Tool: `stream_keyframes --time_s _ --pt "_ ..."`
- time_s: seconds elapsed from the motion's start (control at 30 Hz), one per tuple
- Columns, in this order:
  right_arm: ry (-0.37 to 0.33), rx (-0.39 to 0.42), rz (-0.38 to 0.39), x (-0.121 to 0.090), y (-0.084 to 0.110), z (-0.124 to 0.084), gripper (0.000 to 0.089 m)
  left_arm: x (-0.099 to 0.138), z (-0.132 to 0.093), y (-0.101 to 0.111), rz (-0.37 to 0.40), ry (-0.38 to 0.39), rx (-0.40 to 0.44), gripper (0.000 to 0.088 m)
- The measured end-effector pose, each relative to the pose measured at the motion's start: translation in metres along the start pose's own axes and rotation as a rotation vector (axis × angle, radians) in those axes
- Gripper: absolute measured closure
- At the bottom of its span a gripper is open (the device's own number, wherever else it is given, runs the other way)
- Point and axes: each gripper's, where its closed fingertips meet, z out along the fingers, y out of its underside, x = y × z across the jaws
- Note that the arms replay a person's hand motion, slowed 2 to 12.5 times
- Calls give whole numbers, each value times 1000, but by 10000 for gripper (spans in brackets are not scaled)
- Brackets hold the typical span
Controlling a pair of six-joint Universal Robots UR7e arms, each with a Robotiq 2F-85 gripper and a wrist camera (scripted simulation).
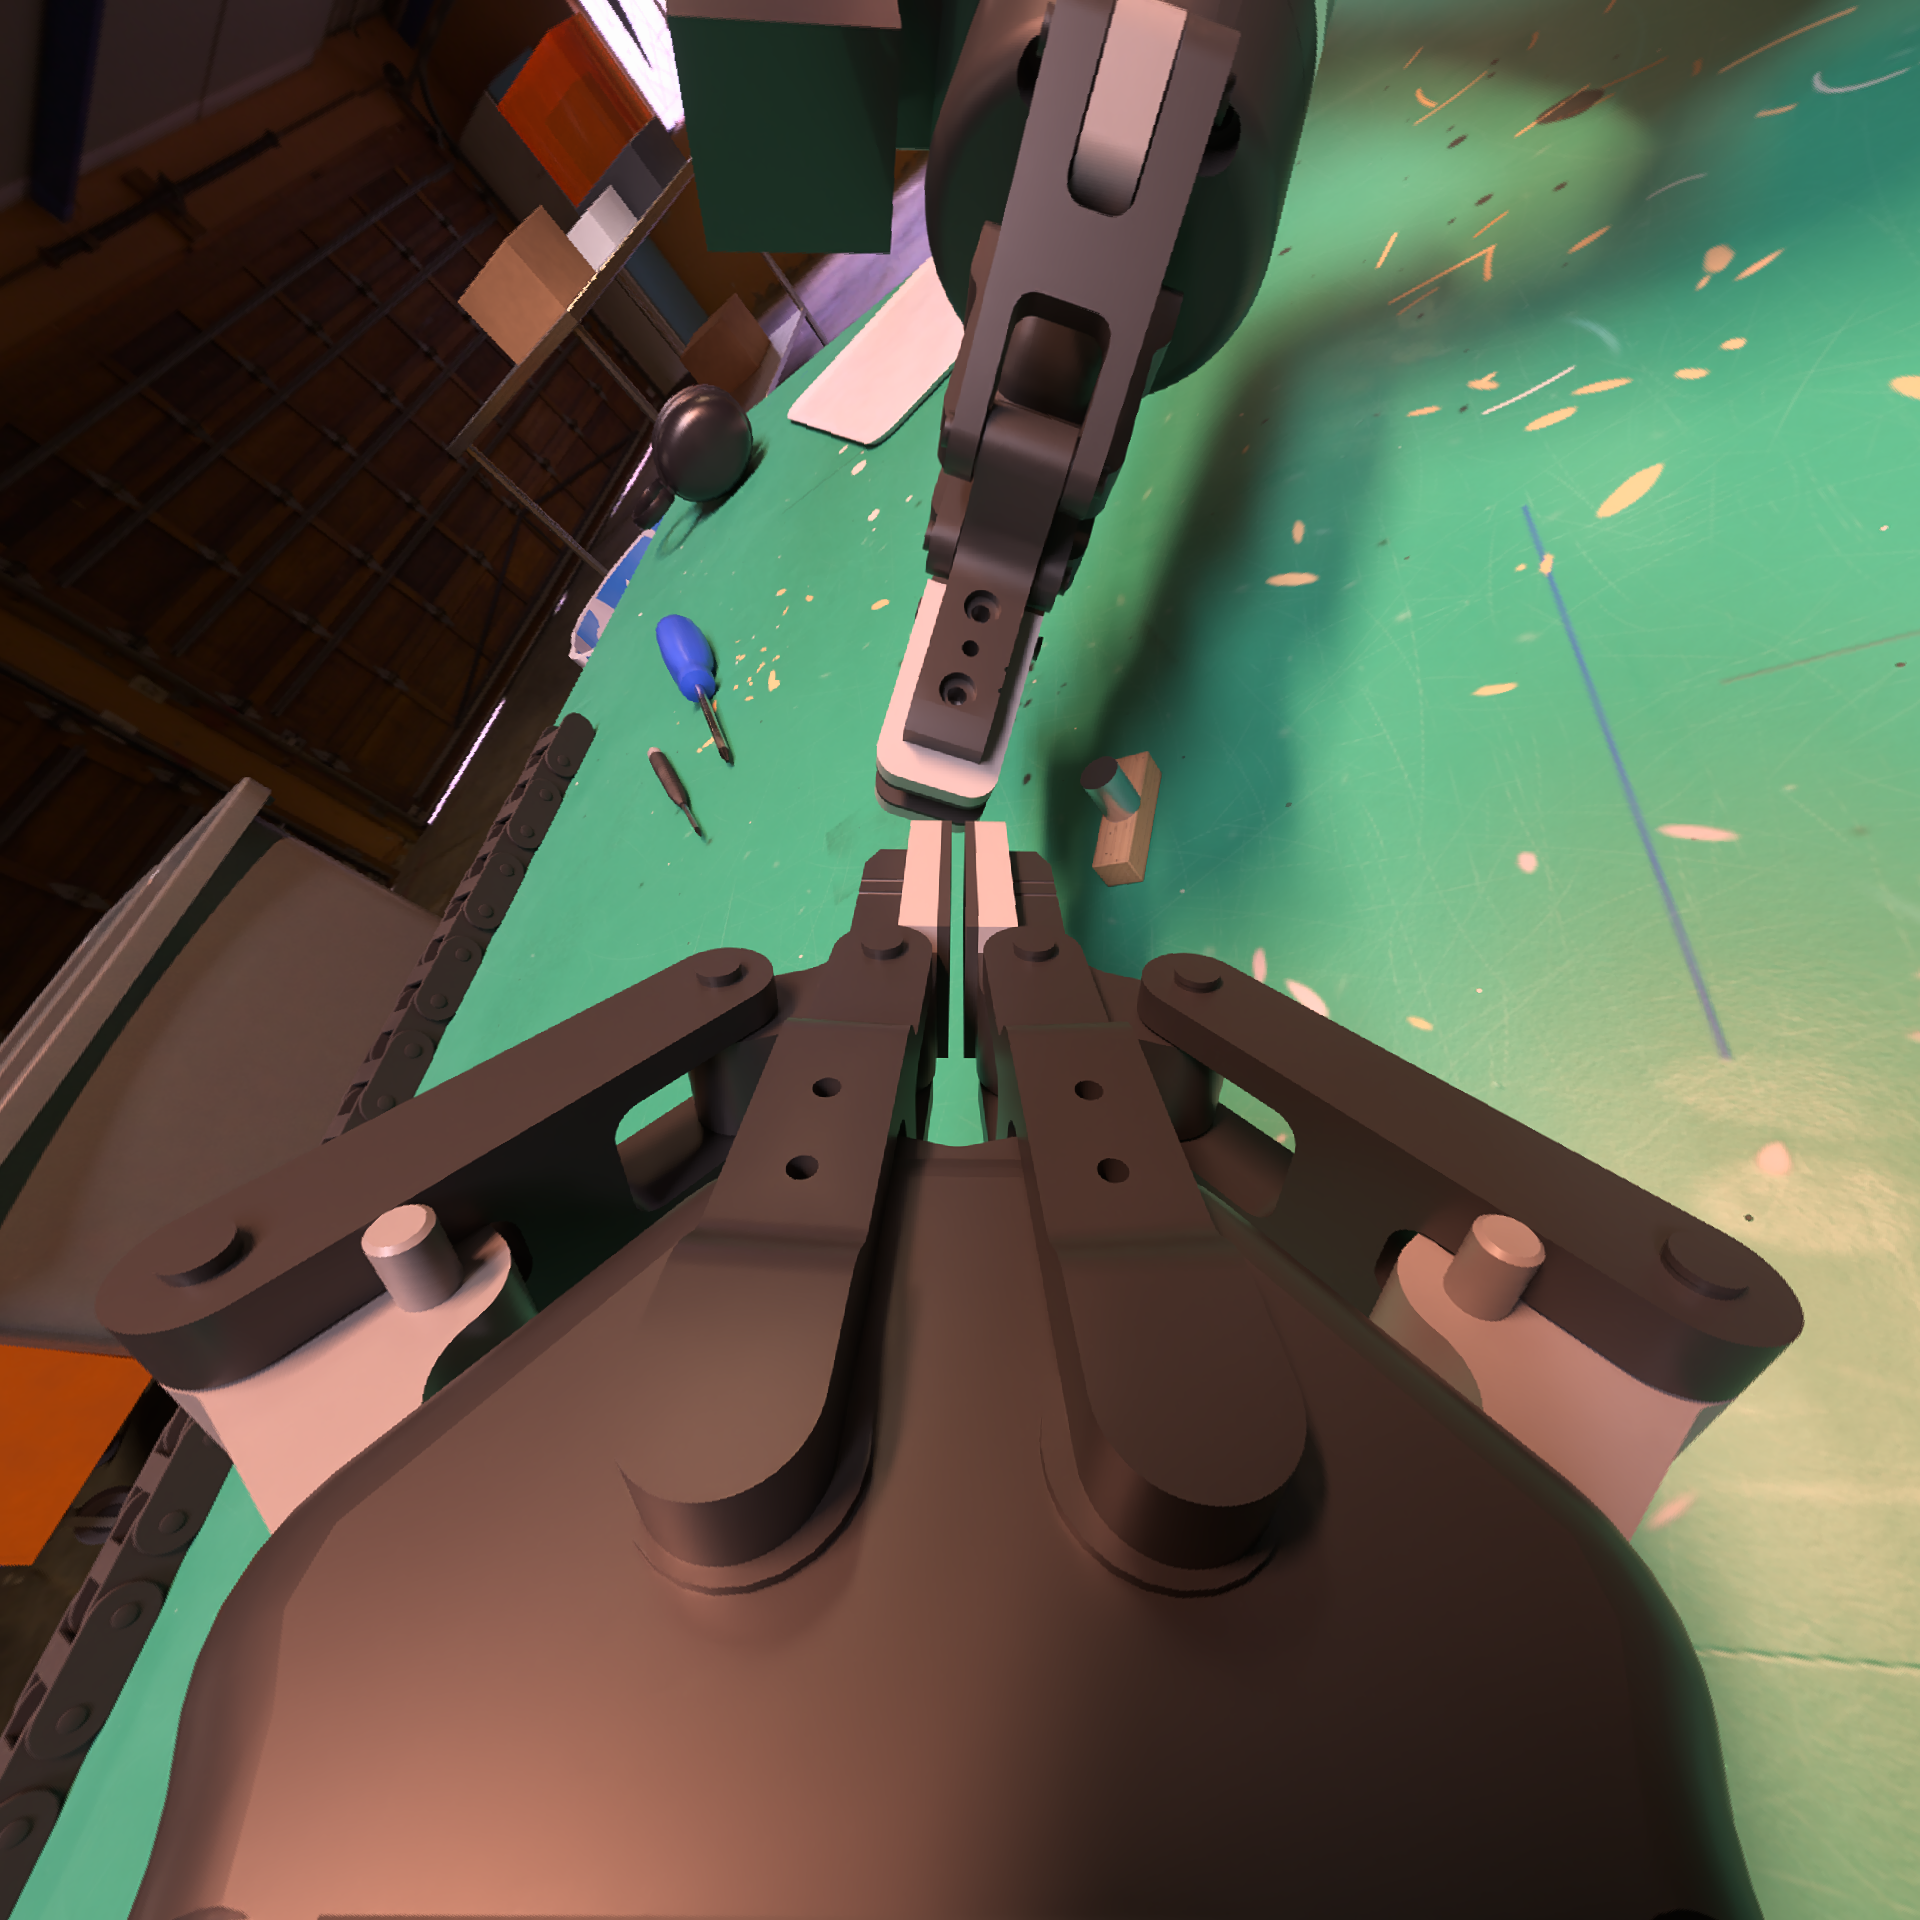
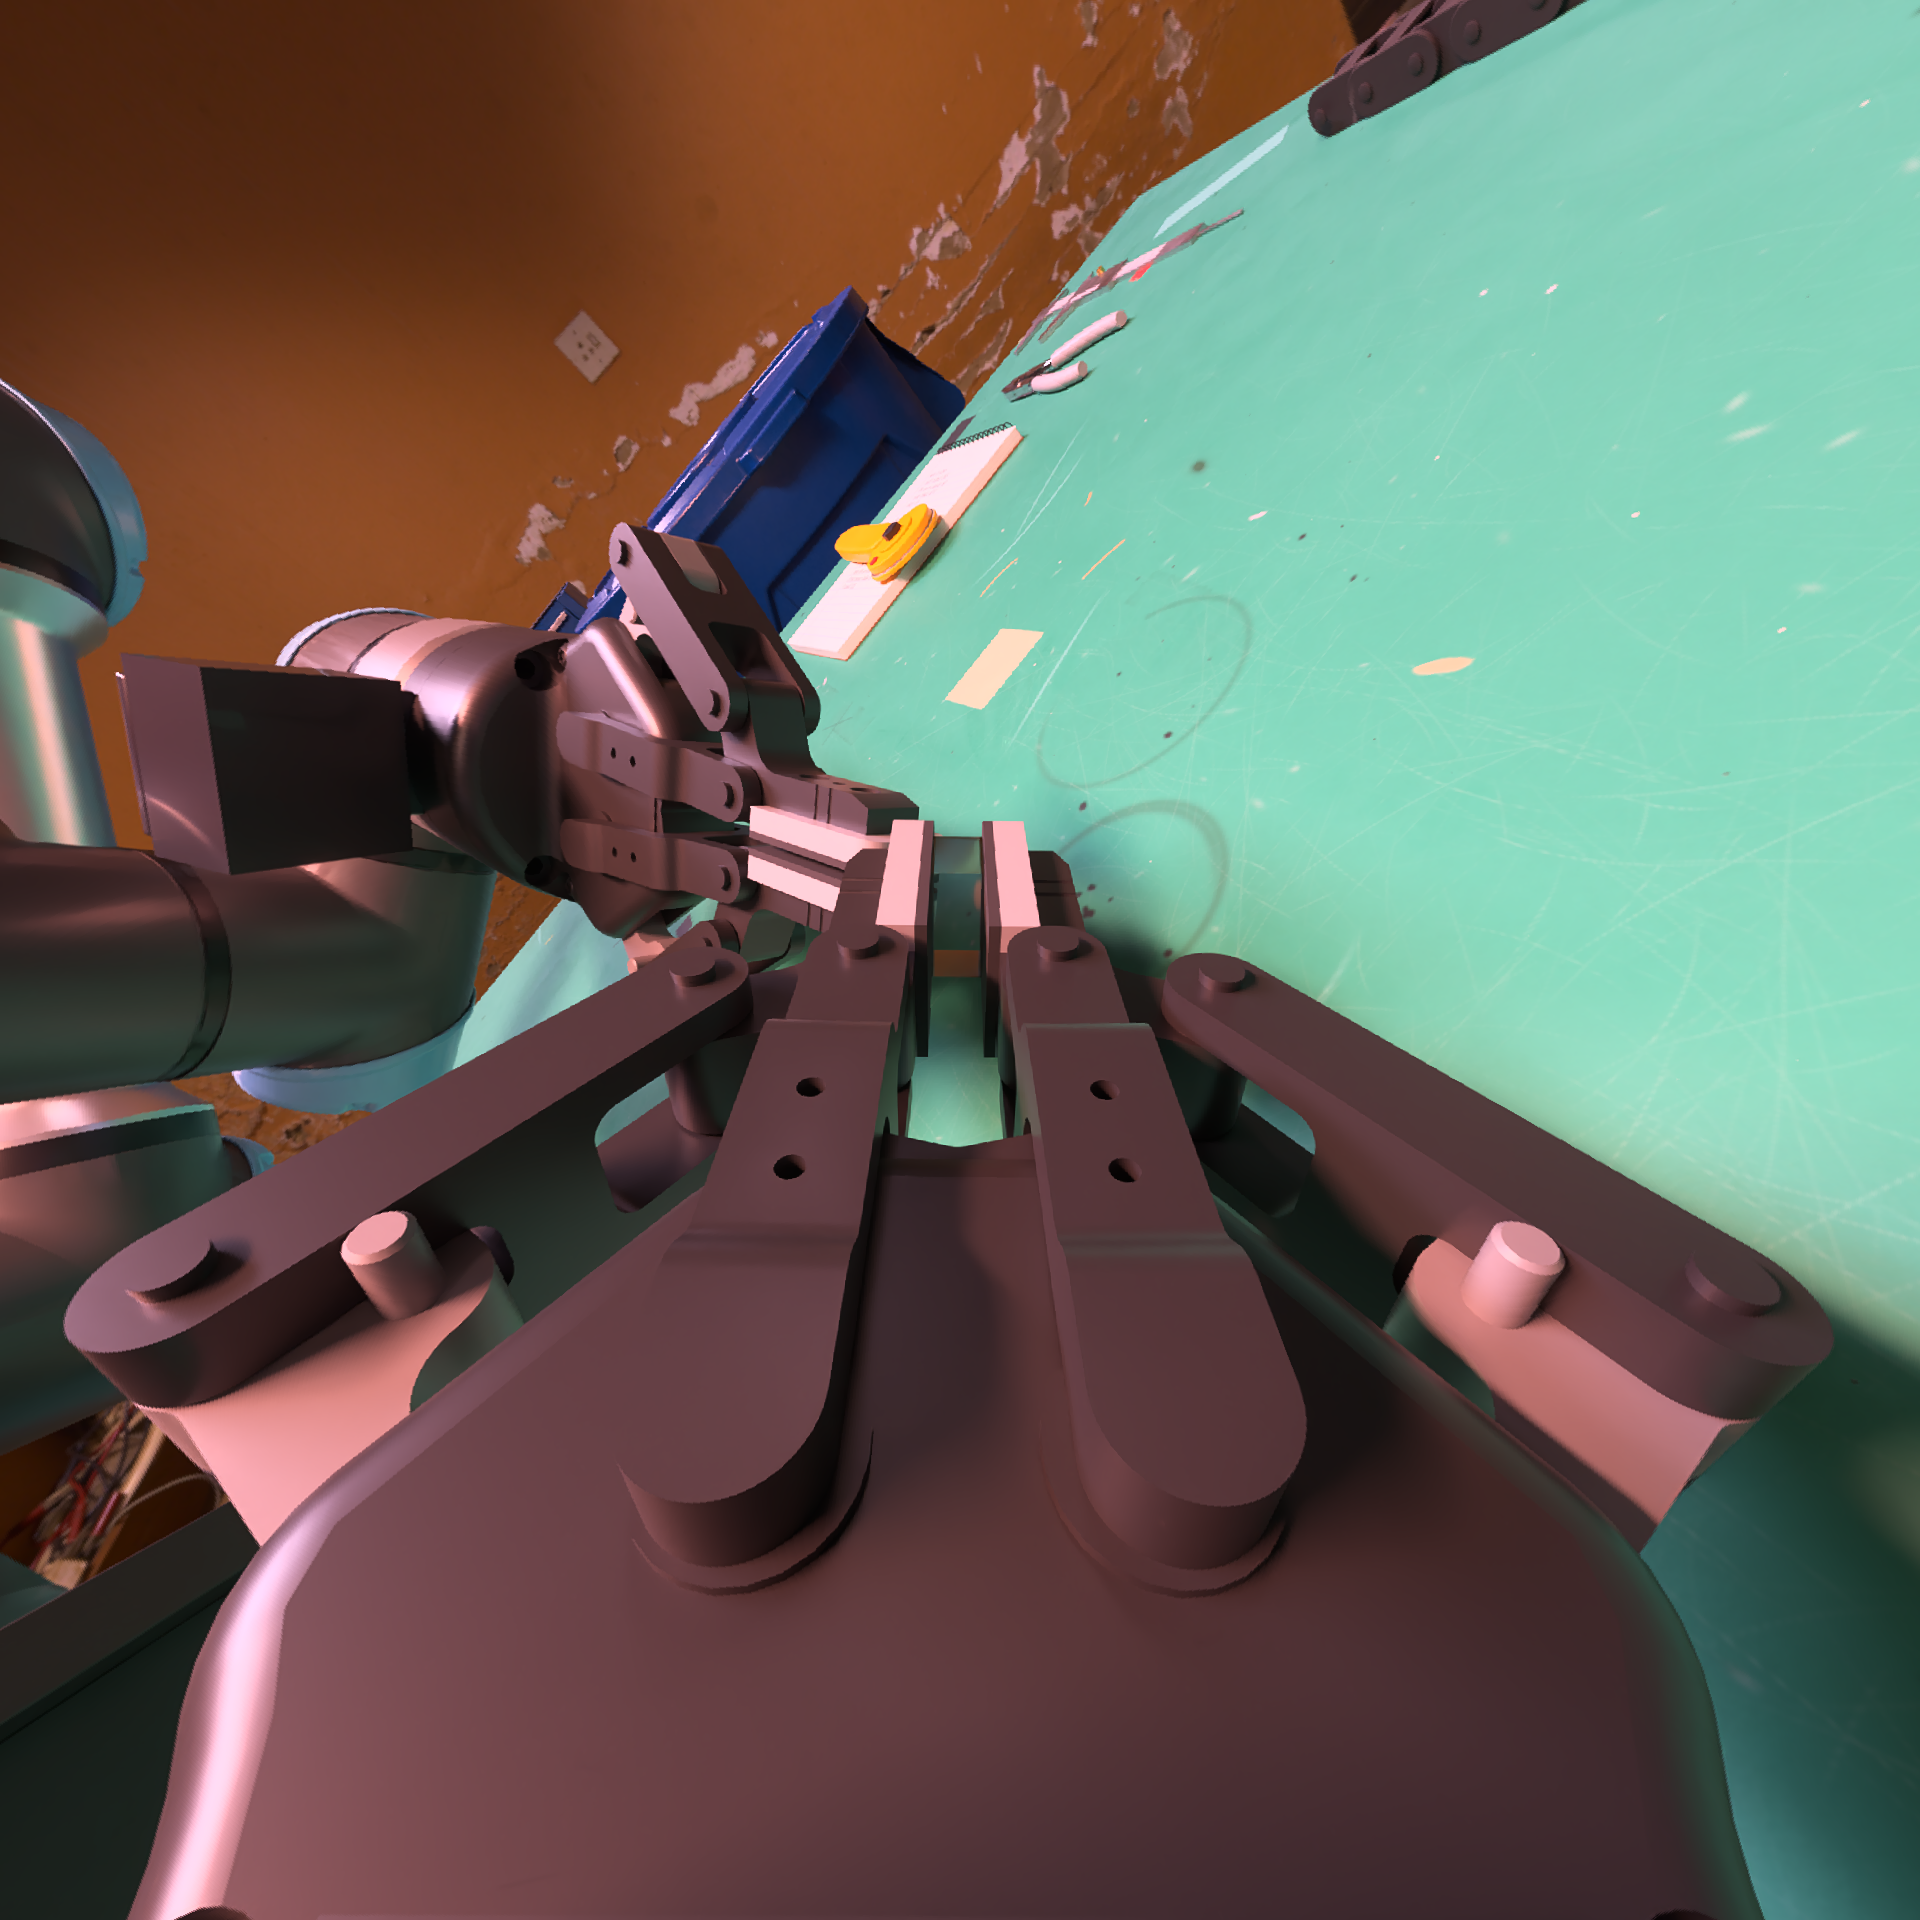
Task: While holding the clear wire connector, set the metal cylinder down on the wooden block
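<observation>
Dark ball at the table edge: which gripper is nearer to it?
Right, slightly. The right gripper reaches in from the dark ball end; the left gripper faces it from farther back.

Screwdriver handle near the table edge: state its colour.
Blue; the screwdriver handle shows best in the left wrist view.

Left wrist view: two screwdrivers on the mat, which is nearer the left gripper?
The small dark screwdriver, plain and slim; the blue-handled screwdriver lies beyond it, farther from the left gripper.
</observation>
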Motion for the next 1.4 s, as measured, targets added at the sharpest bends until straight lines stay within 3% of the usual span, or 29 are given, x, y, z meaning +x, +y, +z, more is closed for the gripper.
stream_keyframes --time_s 0.67,1.0,1.4 --pt "-9 -16 -1 -3 2 2 813 3 3 6 5 12 -41 861" --pt "47 -42 -58 0 4 2 814 4 3 6 -5 18 -40 863" --pt "19 -29 -20 -2 3 3 813 3 3 5 33 -4 -40 871"
